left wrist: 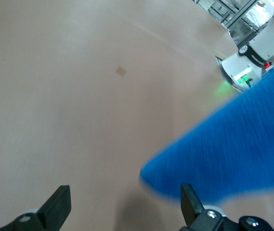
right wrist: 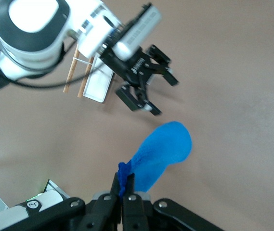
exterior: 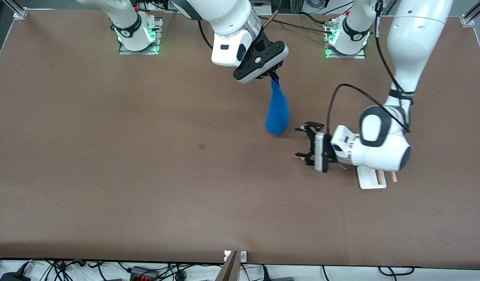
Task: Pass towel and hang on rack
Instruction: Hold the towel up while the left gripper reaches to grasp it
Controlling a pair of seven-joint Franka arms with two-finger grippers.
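Blue cloth towel (exterior: 277, 113) hangs as a limp, bunched teardrop from our right hand (exterior: 273, 75), which pinches its top corner tightly between closed fingers, up in the air over the middle of the brown tabletop (exterior: 107, 156) toward the edge where the arm bases stand. Our left hand (exterior: 307, 141) hovers low just beside the towel's lower end, turned sideways toward it with its fingers spread wide and nothing between them. We see the small rack (exterior: 374, 178), with its flat white rectangular base and two light-brown wooden dowel bars, standing on the tabletop toward the left arm's end, mostly hidden under the left arm's wrist. In the right wrist view the rack (right wrist: 91, 79) shows upright beside that wrist.
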